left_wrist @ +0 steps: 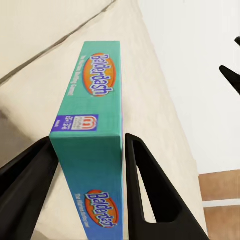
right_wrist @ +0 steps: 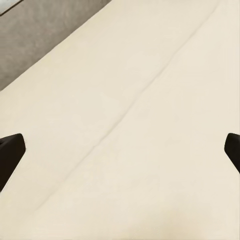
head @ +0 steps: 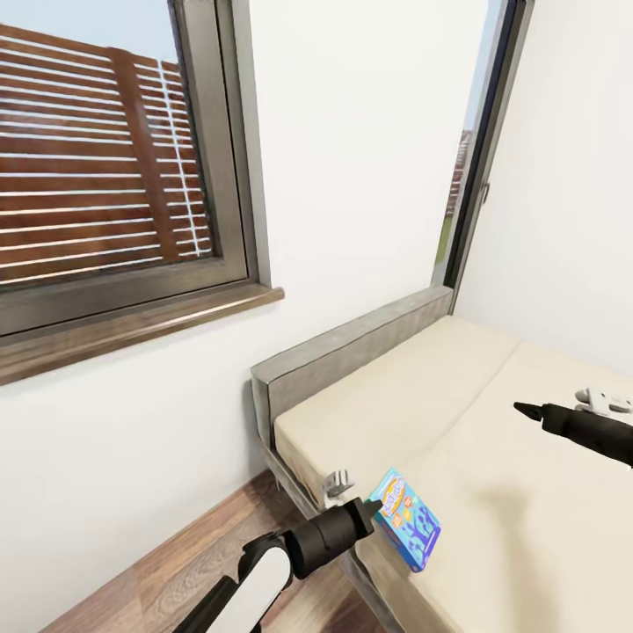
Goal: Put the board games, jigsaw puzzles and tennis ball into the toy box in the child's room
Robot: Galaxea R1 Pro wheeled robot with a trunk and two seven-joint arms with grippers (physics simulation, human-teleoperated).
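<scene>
Clamping the "Balderdash" board game (left_wrist: 92,145) across its thin edge, black fingers (left_wrist: 150,195) of the left gripper (head: 374,510) pressed one on each broad face, box held above the near corner of the bed (head: 492,492). Seen from the head view as a small blue box standing on edge, tilted, one corner dipping toward the mattress, whether touching it or just clear hard to tell. Long axis running away from the wrist, along the fingers, far end projecting well past the fingertips; printed spine with its orange logos facing the wrist camera.

Out to the other side, right gripper (head: 527,410) hovering over the middle of the mattress, fingers spread wide apart with nothing between them, only cream bedding and a seam below.

Beyond, grey headboard (head: 352,352), white wall, dark-framed window (head: 114,176) and wooden floor (head: 176,580).

Risks, judged from here: grip sitting near one end of the box, so the overhanging length likely to lever and pivot between the fingers during the carry; smooth cardboard faces likely to slip under a quick swing; low corner liable to snag the mattress edge when pulling away. Toy box and bench out of sight, so a turn and drive probably needed.
</scene>
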